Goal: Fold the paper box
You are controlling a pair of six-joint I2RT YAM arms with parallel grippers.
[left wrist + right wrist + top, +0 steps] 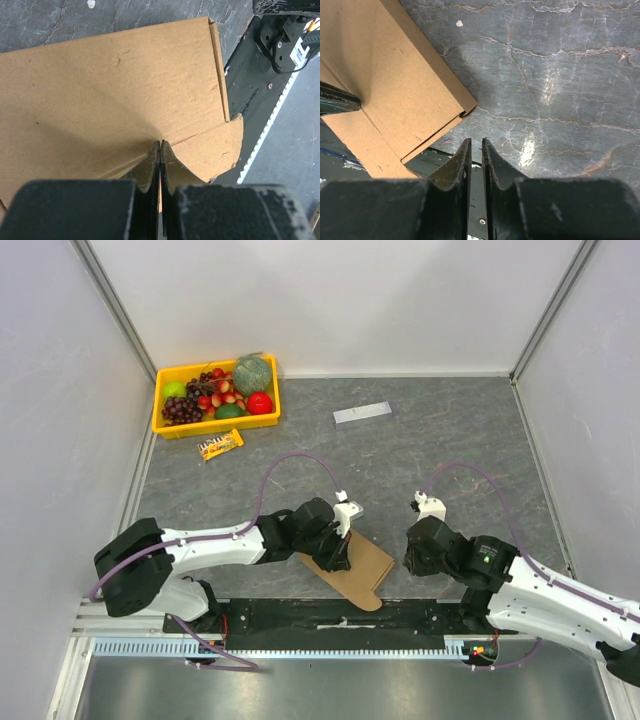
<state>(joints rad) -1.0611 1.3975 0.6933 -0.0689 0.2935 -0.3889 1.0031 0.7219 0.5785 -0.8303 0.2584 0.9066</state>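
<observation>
A dark grey, stone-patterned table top [450,460] was seen. A yellow plastic tray [215,428] filled with fruit was placed in its far left corner, with a small orange snack packet [221,444] just beside it. A grey-white flat strip [362,413] was laid near the far edge. A flat brown cardboard box [365,570] was laid at the near edge, partly over a black base plate [300,615].
</observation>
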